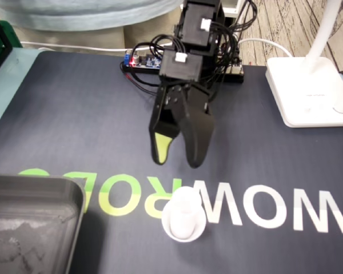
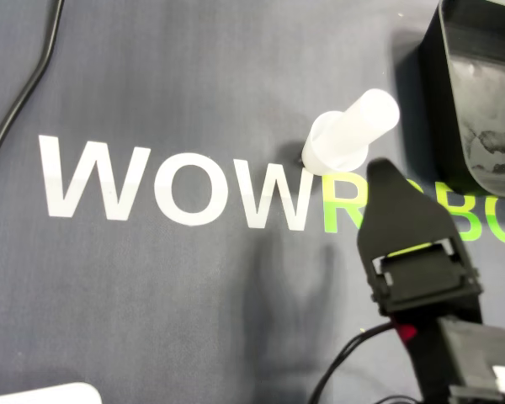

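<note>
we see the gripper (image 1: 177,159) partly spread and empty near the white plastic tube (image 1: 183,217); we judge it light, stiff, slick, tippy, best pinched across its upright neck.

The black plastic arm (image 1: 190,63) carried looped black cables (image 1: 144,47), its gripper (image 1: 177,162) tipped by one lime-green pad (image 1: 162,147).

Gripper (image 1: 177,162) in matt black plastic, one finger faced with a dull yellow-green pad (image 1: 162,147). Low centre, the white piece (image 1: 184,220) looks like smooth, milky plastic. The mat (image 1: 74,125) underneath is dark, matt, cloth-like. Lower left, the tray (image 1: 34,184): grey plastic, scuffed, faint sheen. Upper right, lamp base (image 1: 308,91), glossy white plastic.
</note>
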`<state>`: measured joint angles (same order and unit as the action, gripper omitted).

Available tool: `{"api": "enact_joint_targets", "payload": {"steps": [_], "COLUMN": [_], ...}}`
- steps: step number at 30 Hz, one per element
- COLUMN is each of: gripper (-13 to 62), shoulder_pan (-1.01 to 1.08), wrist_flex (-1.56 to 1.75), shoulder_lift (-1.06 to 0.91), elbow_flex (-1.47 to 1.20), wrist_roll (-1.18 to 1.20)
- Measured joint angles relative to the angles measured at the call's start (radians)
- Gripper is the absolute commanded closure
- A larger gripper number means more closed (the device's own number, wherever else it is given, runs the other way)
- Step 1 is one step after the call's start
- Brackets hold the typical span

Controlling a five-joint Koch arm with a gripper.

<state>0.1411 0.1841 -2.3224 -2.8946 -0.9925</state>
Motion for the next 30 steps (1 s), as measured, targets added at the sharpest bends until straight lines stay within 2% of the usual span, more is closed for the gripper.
{"api": "enact_joint_targets", "payload": {"steps": [4,7,12,20,26,30], "gripper": [16.0,16.7,16.7,16.7,16.7,16.7], "shoulder_pan": [0.015,0.009,-0.021,-0.072,-0.077,-0.077], "wrist_flex": [0.046,0.081,0.324,0.716,0.816,0.989], "shoulder_lift": [0.000,0.000,0.023,0.331,0.433,0.614], "elbow_flex": [0.021,0.012,-0.041,-0.040,-0.038,-0.037], "wrist_roll": [-0.253,-0.341,-0.462,-0.569,-0.577,-0.577]}}
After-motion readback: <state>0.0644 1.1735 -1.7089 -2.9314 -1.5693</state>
